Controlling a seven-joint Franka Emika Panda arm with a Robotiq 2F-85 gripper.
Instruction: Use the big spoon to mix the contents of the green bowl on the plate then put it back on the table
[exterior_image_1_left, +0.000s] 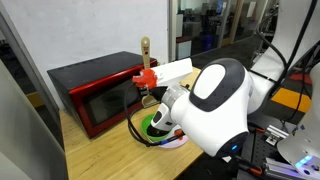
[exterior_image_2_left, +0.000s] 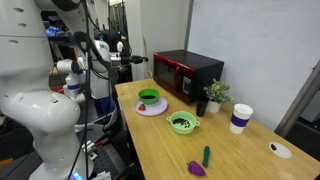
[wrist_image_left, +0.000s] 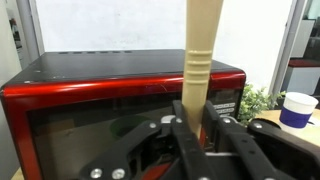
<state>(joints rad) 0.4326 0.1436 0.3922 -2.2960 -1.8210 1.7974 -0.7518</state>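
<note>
In an exterior view, your gripper (exterior_image_1_left: 149, 79) is clenched on the one big spoon (exterior_image_1_left: 145, 48), upright over the one green bowl (exterior_image_1_left: 152, 123) on one plate (exterior_image_1_left: 175, 141). In an exterior view, the table (exterior_image_2_left: 235, 150) holds that bowl, one paler bowl (exterior_image_2_left: 183, 123) and one cup (exterior_image_2_left: 240, 118). The wrist view shows one microwave (wrist_image_left: 100, 110) behind the handle.

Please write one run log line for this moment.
tool: shut on big spoon | big spoon: handle upright | green bowl: on plate | big spoon tip: visible

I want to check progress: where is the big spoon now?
In the wrist view the big spoon stands upright in the shut gripper, before the red microwave.
</note>
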